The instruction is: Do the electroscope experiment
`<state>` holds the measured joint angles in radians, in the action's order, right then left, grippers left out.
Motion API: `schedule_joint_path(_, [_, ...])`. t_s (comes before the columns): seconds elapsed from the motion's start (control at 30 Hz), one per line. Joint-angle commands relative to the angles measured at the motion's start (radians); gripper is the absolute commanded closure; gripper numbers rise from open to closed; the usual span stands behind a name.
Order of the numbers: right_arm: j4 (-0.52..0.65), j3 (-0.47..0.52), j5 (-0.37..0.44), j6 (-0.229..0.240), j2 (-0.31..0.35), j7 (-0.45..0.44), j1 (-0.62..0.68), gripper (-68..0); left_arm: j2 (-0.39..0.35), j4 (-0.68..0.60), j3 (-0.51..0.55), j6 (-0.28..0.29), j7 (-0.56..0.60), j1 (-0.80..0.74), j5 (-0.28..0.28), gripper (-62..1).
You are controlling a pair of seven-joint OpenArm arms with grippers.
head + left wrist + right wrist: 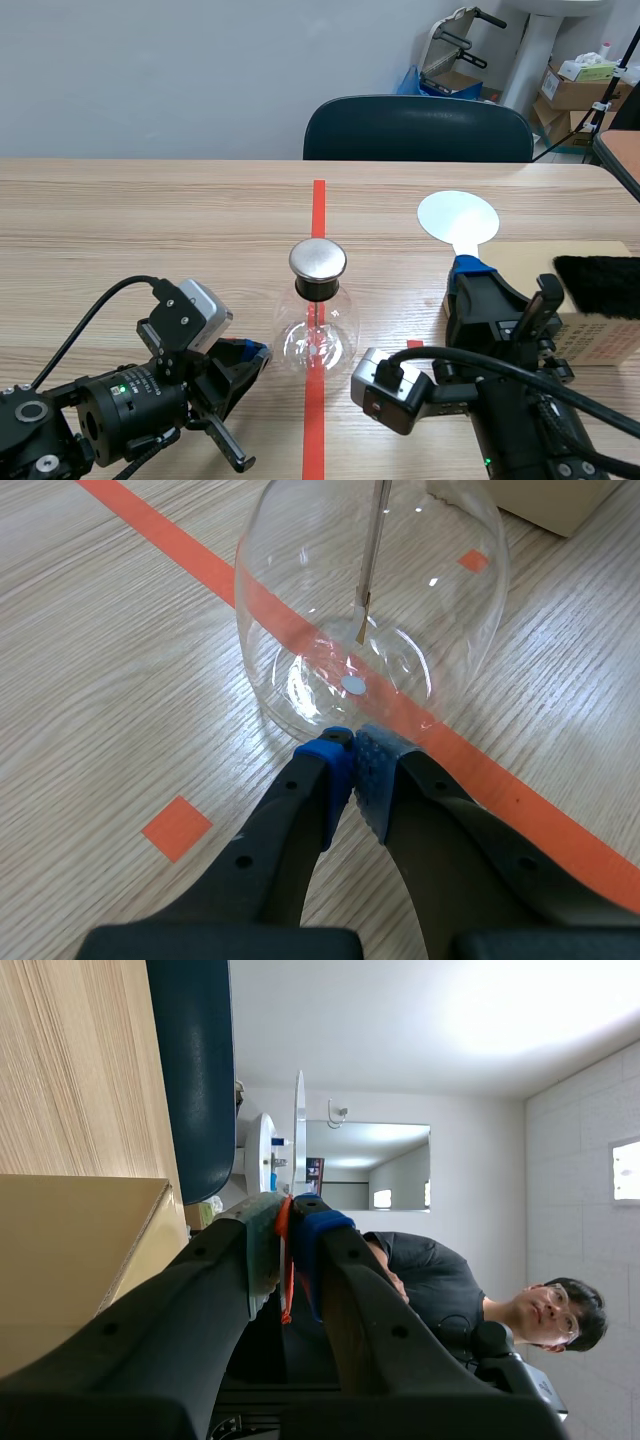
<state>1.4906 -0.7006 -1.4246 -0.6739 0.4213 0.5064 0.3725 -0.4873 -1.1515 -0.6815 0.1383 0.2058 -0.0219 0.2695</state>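
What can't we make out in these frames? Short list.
1. Left wrist view: the metal cap of the flask is cut off by the frame edge. Whether the shut left gripper touches the glass is unclear.
2. Scene view: the leaf on the rod is too small to read.
3. Right wrist view: the white disc is edge-on, and the right gripper hides its handle.
4. Scene view: the black fur is cut off by the frame edge.
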Motion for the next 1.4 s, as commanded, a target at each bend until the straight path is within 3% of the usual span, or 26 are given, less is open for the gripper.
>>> schedule_joint_path(0.0, [0.018, 0.004, -0.004, -0.014, 0.005, 0.004, -0.007, -0.8, 0.007, -0.011, -0.005, 0.002, 0.01, 0.006, 0.007, -4.1])
schedule_joint_path(1.17, [0.018, 0.004, -0.004, -0.014, 0.005, 0.004, -0.007, -0.8, 0.007, -0.011, -0.005, 0.002, 0.01, 0.006, 0.007, -4.1])
schedule_joint_path(1.37, [0.018, 0.004, -0.004, -0.014, 0.005, -0.041, -0.007, -0.8, 0.007, -0.011, -0.005, 0.002, 0.01, 0.006, 0.007, -4.1])
